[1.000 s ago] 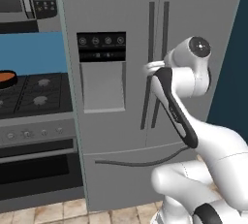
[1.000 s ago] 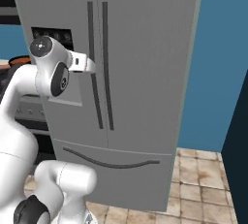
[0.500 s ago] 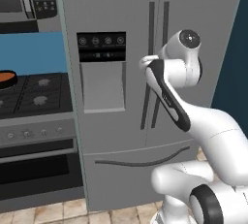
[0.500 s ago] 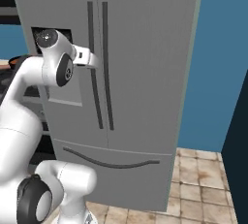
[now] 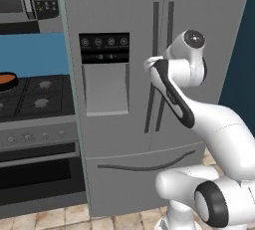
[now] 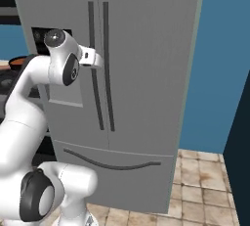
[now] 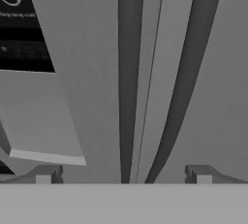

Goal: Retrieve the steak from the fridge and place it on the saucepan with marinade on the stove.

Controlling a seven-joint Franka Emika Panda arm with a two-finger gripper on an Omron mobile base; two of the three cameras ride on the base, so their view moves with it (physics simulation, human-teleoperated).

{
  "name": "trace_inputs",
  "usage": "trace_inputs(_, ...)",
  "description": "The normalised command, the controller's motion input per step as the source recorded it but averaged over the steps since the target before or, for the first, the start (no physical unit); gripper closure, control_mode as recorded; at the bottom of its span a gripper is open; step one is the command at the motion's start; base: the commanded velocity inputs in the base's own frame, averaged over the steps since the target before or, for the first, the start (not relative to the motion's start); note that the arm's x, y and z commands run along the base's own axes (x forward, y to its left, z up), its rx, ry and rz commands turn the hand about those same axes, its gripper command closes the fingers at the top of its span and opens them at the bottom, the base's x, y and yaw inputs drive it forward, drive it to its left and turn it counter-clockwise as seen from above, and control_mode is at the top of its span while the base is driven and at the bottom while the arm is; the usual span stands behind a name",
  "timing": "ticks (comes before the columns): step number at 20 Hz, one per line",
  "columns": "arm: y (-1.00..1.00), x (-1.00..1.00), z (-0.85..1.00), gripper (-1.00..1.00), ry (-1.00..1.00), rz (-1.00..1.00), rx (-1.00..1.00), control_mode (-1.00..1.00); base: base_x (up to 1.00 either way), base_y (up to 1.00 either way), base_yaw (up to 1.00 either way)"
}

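The fridge [image 5: 149, 74] stands shut beside the stove [image 5: 30, 94], its two long dark handles [image 7: 145, 72] running side by side down the middle. The gripper [image 7: 123, 173] faces those handles close up, fingers spread wide. The saucepan [image 5: 6, 81] with orange marinade [image 5: 5, 79] sits on the stove.

Closed grey fridge [image 5: 144, 40] seen at centre, white arm raised before its door handles [image 5: 160, 74], stove [image 5: 35, 94] at nine o'clock, saucepan [image 5: 7, 81] of orange marinade [image 5: 6, 78] set upon it.
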Motion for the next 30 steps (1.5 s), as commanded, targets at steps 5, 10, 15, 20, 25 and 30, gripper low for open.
trace_inputs(5,0.0,0.12,-0.22,-1.0,-0.04,0.0,0.0,-1.0,0.0,0.0,0.0)
trace_inputs(10,0.0,0.0,-0.25,-1.0,-0.1,0.02,0.0,-1.0,0.0,0.0,0.0)
trace_inputs(15,0.0,0.0,-0.18,-1.0,-0.1,0.02,0.0,-1.0,0.0,0.0,0.0)
trace_inputs(20,0.0,0.0,-0.14,-1.0,-0.09,0.01,0.0,-1.0,0.0,0.0,0.0)
trace_inputs(25,0.0,0.02,-0.07,-1.0,-0.08,0.0,0.0,-1.0,0.0,0.0,0.0)
trace_inputs(30,0.0,0.12,-0.01,-1.0,-0.04,0.0,0.0,-1.0,0.0,0.0,0.0)
